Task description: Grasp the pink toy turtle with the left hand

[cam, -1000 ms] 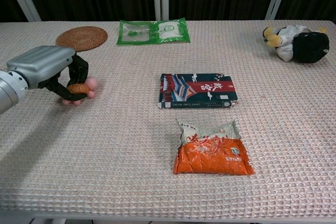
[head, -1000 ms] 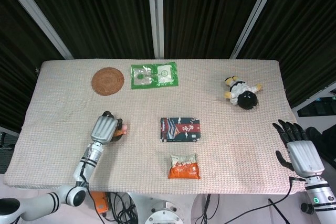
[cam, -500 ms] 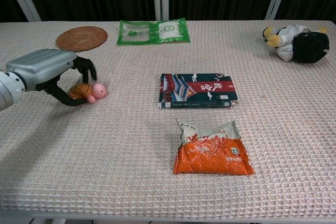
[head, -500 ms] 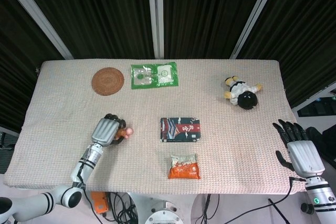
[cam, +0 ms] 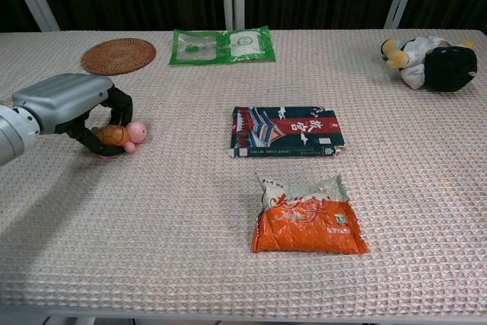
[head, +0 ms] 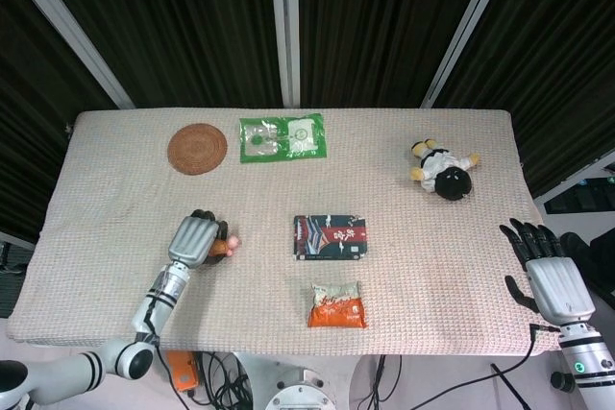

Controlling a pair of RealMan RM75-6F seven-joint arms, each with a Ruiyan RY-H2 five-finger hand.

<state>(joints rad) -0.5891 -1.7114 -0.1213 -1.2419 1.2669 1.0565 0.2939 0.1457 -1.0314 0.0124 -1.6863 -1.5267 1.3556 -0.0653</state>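
Pink toy turtle (cam: 122,135) with a brown shell lies on the woven cloth of the table (cam: 190,264), front-left region, head pointing toward the table centre. Left hand (cam: 72,104) is cupped over it from the left: dark fingers (cam: 120,100) curl down around the shell, the head poking out past them. Chest view shows fingers touching the shell on the far side and beneath; whether the toy is lifted off the cloth, cannot tell.

Right of the turtle, well apart: dark printed packet (cam: 285,131), flat, mid-table. Nearer the front edge, an orange snack bag (cam: 307,222), flat, just below the packet. Far-left corner region: round woven coaster (cam: 118,55). Beside it to the right, a green clear-windowed pouch (cam: 221,44). Far right: plush toy (cam: 430,62), black, white and yellow, lying on its side.

Right hand (head: 546,271) sits off the table's right front corner, fingers straight and apart, holding nothing.
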